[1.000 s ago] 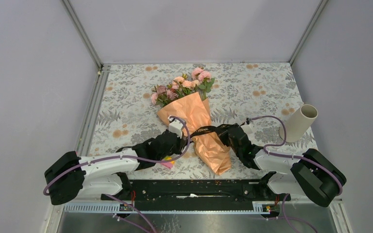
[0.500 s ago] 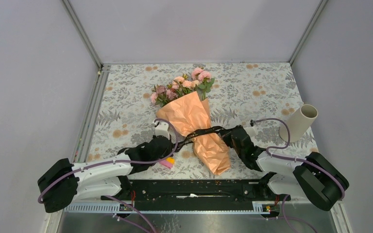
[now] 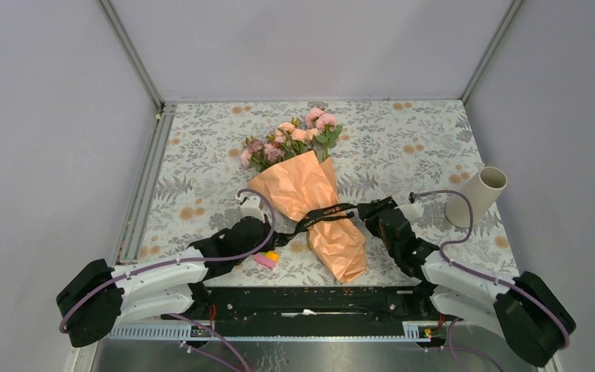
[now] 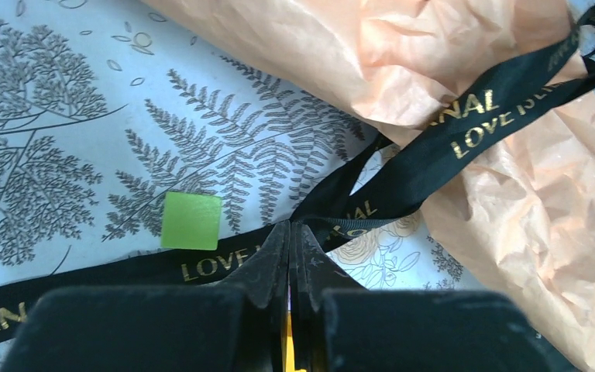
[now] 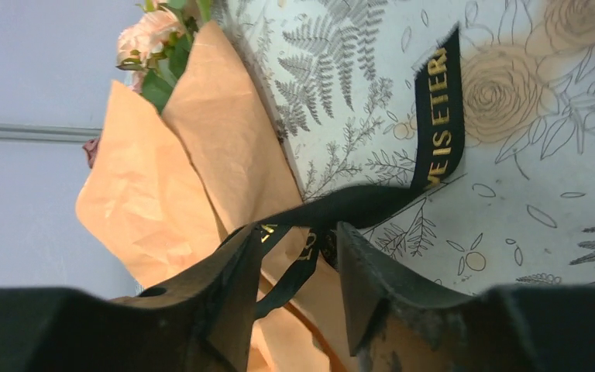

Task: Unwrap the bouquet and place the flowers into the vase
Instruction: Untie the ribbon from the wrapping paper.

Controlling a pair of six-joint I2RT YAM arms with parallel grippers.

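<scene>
Pinching the black ribbon (image 4: pixel 465 132) in the clenched left hand (image 4: pixel 289 226) to pull the tie off the paper-wrapped bouquet (image 3: pixel 310 194), straddling its other end with the released right hand (image 5: pixel 298 231).

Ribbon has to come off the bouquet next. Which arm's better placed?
Left. The left gripper is shut on the ribbon beside the bouquet, so it can probably just pull. The right gripper is open, with the ribbon loose between its fingers.
</scene>
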